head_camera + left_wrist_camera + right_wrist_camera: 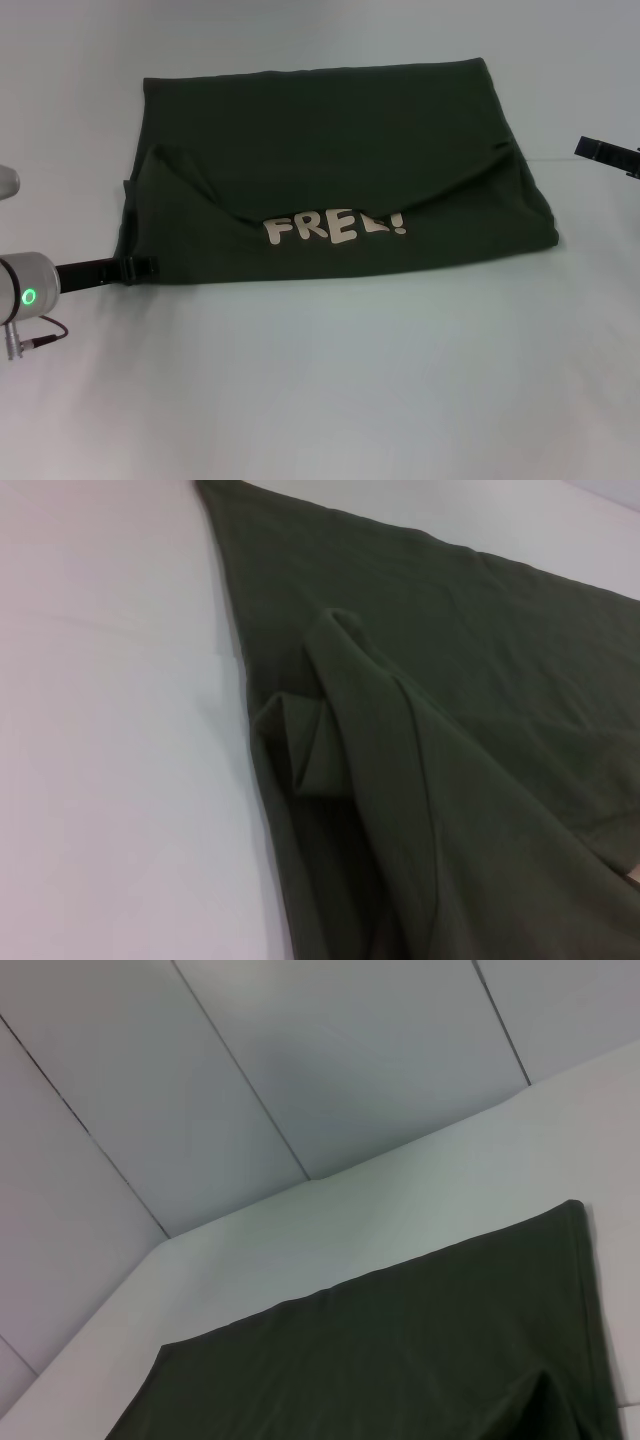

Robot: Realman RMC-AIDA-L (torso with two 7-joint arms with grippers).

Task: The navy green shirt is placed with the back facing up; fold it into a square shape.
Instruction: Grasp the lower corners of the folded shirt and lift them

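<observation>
While the navy green shirt (330,170) lies flat on the white surface (320,390), its far part is folded down over the near part. The fold hangs in a curve, and the cream word "FREE!" (335,228) peeks out under it. The left hand (140,268) is low at the shirt's near left corner, its fingertips over the cloth. I cannot tell if it is spread or pressed together. The right hand (605,152) is by the right edge, a little apart from the shirt. I cannot tell its state either. In the left wrist view, the cloth (400,730) is bunched into a small fold at its edge.
</observation>
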